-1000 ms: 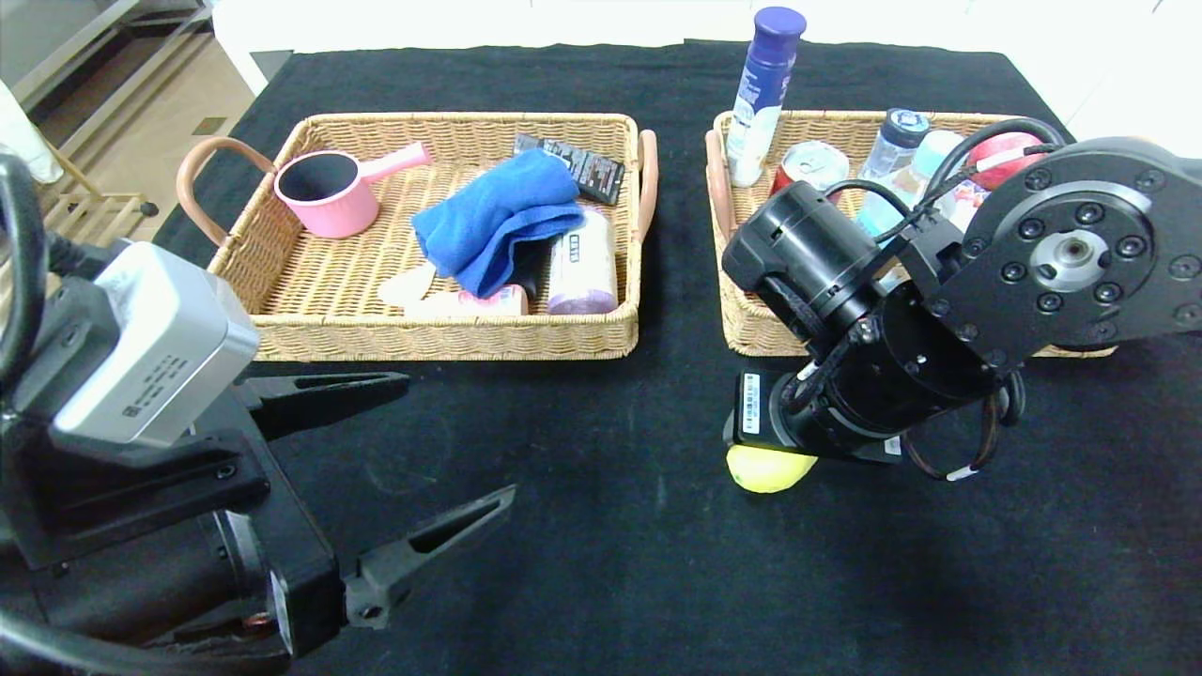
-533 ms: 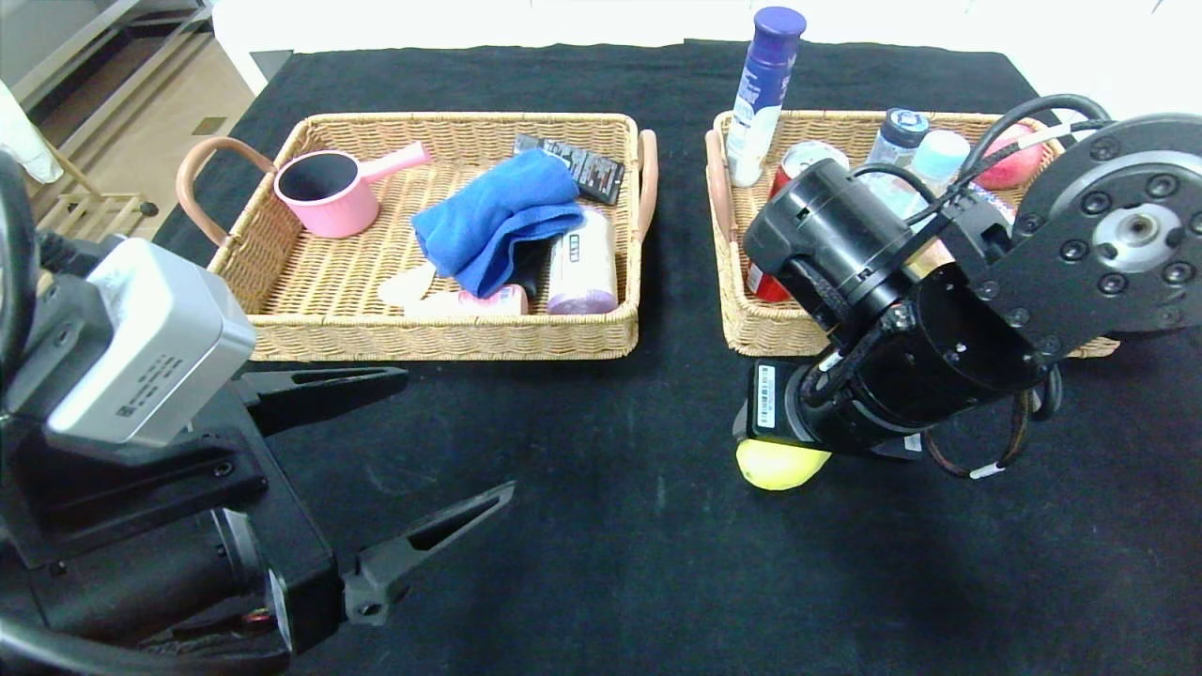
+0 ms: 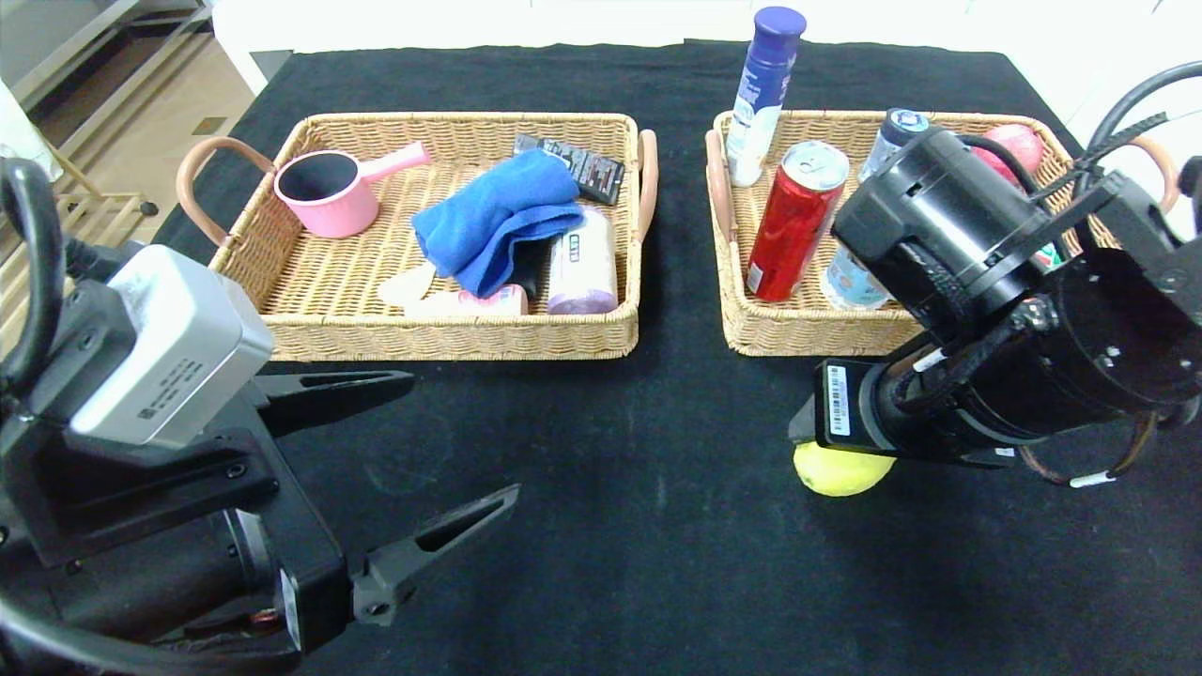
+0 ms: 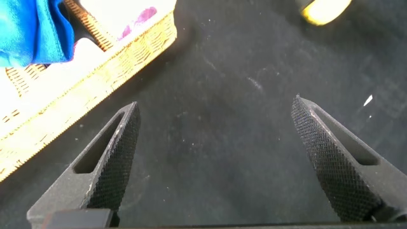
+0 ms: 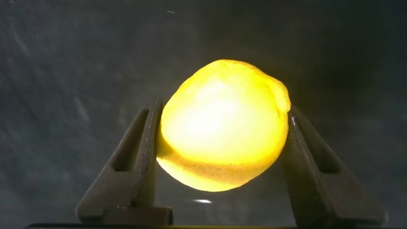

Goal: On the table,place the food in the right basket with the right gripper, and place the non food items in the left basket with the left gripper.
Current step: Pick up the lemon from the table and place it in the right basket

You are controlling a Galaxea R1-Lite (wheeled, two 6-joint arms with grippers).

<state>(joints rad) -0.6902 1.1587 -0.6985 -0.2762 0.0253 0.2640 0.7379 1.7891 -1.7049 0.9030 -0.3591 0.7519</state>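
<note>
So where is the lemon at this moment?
In the head view the lemon is on the robot's right, over the black table just in front of the right basket, clamped between the right gripper's fingers.

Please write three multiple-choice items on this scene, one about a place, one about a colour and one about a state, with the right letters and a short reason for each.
1. Where is the red drink can?
A. Standing in the right basket
B. Lying on the black cloth
C. In the left basket

2. What colour is the folded cloth in the left basket?
A. Green
B. Blue
C. White

3. What state is the right gripper in?
A. Open wide over bare cloth
B. Shut on the lemon
C. Shut on a spoon

Answers:
1 A, the can stands upright inside the right basket's wicker wall in the head view.
2 B, the cloth draped over other items there is bright blue.
3 B, the right wrist view shows both fingers pressed against the lemon's sides, while the left gripper is open and holds nothing.
</note>
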